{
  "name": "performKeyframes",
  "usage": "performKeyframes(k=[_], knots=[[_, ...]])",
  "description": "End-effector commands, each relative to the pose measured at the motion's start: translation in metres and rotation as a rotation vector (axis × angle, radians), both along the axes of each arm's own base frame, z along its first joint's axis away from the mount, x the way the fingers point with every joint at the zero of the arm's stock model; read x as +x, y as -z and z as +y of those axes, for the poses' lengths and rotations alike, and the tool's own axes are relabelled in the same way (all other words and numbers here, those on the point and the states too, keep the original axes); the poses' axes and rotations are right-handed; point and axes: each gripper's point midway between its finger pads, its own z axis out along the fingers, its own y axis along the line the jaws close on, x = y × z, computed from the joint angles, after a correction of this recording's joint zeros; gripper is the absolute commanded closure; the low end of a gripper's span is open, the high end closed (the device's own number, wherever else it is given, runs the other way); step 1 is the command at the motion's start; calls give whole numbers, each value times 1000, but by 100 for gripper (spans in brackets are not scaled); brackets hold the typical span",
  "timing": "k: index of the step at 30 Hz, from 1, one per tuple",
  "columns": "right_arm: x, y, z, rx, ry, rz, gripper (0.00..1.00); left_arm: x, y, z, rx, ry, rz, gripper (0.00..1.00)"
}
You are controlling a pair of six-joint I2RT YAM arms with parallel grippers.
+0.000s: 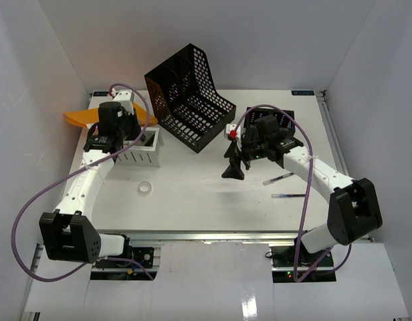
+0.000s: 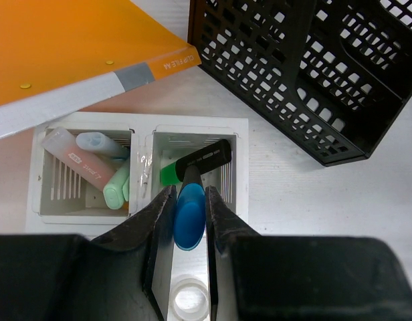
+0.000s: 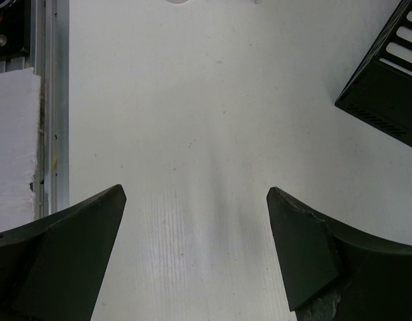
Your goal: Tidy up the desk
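Left gripper (image 2: 189, 194) is clamped on a blue marker (image 2: 190, 217), jaws pinching its smooth rounded plastic end from both sides, right over the right-hand bin of a white organizer (image 2: 142, 127). We see a green highlighter (image 2: 196, 162) with a black cap lying tilted in that same bin; the left-hand bin holds a pink highlighter (image 2: 75, 160), a pale blue highlighter (image 2: 102, 144) and a mint highlighter (image 2: 116, 187). The organizer is slotted white plastic, two square compartments side by side. A clear tape roll (image 2: 189, 297) lies just on the near side of it. An orange folder (image 2: 72, 47) with a white and grey spine strip lies just beyond the organizer, and a black perforated file tray (image 2: 313, 80) stands on the right, tipped up on its edge. Right gripper (image 3: 196, 194) is released, jaws spread wide, holding nothing, hanging over bare tabletop. The desk (image 1: 206, 207) fills the middle of the top view: flat, matte white, finely ribbed, long axis running left to right, its metal rail (image 1: 213, 235) along the near edge by the arm bases. We count two pens (image 1: 278, 178) lying on its right part, roughly parallel to that axis. Plain white walls (image 1: 45, 60) close it in on three sides.
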Motion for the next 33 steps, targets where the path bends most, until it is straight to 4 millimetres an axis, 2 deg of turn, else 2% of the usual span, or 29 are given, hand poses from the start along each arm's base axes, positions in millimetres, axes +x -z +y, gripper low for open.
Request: performKeyframes(k=[1,4,6,9,12,14,18,21,24,28,30,33], knots=[[3,-8,-2,30,-5,-40,7,6,6,-2,-25,29,-2,95],[7,-9,-6,27,9,-52,7,7,14,-3,-53,32,11,80],[9,-8,-12,22,17,-62,7,7,15,-3,-68,30,13,60],[9,-8,-19,10,21,-91,7,4,15,-4,-83,30,12,38],[8,-6,-27,-20,18,-129,6,0,14,-4,-88,34,7,26],[7,-3,-33,-46,19,-145,6,-3,8,-4,-94,37,-7,23],[7,7,-51,-141,21,-216,6,-17,-23,-9,-135,59,-83,13],[5,14,-68,-220,3,-253,5,-39,-50,-17,-198,80,-156,3],[3,20,-90,-321,-64,-319,5,-66,-64,-31,-281,140,-204,2],[3,31,-119,-458,-142,-373,6,-107,-62,-59,-435,258,-209,2],[6,38,-134,-533,-169,-403,7,-127,-48,-68,-511,289,-191,2],[10,53,-157,-647,-221,-449,9,-147,-31,-82,-620,330,-145,2]])
